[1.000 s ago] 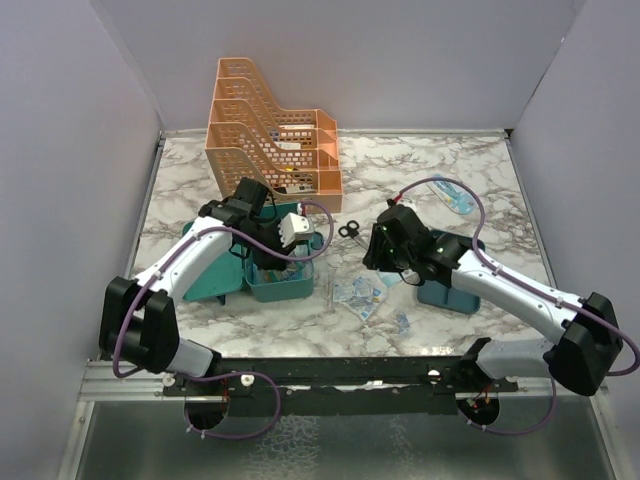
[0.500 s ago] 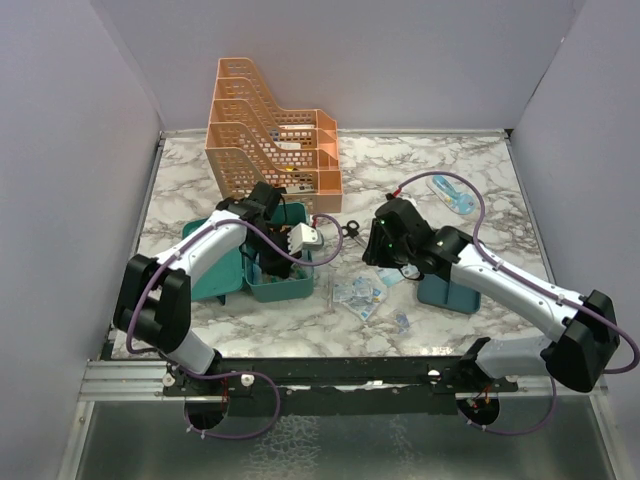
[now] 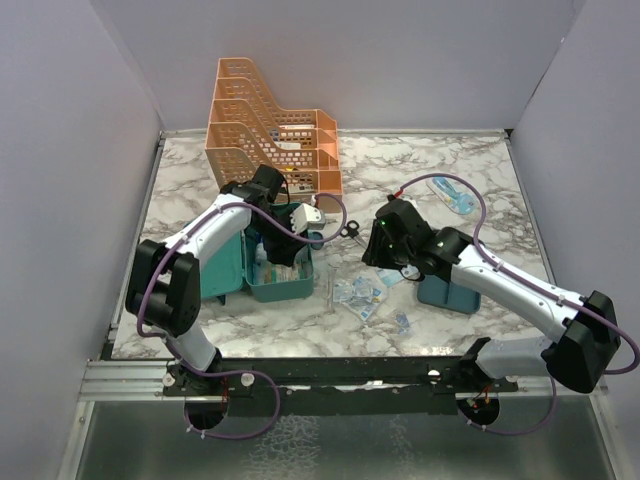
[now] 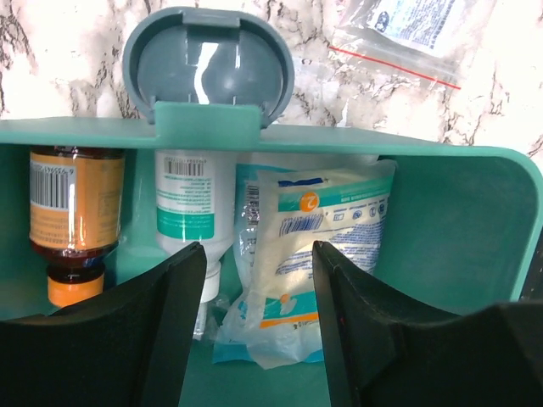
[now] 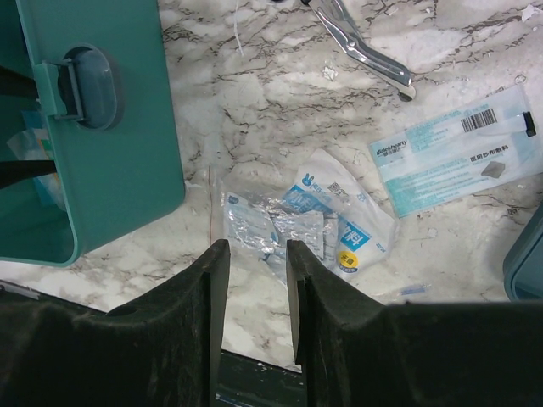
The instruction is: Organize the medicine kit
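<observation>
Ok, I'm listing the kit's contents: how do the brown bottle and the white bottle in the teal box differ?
The brown bottle is dark amber with an orange label; the white bottle is opaque with green print. The brown bottle ends in a broad orange cap, the white bottle in a slim pale nozzle. Both lie side by side in the teal box, necks pointing the same way.

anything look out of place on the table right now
Yes: plastic sachets lie scattered on the table beside the open teal box, and scissors sit loose behind them, none stowed inside it.
</observation>
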Controlling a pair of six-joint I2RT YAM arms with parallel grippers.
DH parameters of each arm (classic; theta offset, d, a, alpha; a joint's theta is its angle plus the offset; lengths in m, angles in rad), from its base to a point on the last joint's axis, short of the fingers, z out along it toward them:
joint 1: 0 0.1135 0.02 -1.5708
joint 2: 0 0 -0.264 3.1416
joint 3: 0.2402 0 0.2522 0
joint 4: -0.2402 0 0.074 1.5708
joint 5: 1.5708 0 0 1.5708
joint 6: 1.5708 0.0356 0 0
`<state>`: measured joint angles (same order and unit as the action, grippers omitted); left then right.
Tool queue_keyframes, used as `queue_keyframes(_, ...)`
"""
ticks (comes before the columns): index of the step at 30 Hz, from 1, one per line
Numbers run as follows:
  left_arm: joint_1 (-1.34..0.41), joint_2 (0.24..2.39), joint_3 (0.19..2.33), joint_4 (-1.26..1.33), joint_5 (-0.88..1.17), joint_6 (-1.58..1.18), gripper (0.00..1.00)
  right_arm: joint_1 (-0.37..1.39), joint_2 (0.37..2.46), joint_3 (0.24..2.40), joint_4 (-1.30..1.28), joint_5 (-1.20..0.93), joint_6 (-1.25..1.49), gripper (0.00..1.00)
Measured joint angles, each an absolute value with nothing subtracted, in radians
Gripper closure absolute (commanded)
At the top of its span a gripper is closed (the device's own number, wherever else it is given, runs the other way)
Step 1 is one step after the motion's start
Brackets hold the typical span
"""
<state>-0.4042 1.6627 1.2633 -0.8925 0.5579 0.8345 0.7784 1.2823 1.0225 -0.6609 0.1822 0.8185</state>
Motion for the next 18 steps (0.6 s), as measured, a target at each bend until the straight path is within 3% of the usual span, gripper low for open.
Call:
queue_keyframes(9, -0.369, 1.658, 1.268, -0.896, 0.562, 0.851, 0.47, 0.778, 1.294, 1.039, -0.668, 0.187, 0.819, 0.67)
queue_keyframes(18, -0.323, 1.437, 1.219, -0.746, 0.583, 0.786, 0.37, 0.778, 1.299, 1.044, -0.644, 0.197, 0.792, 0.63)
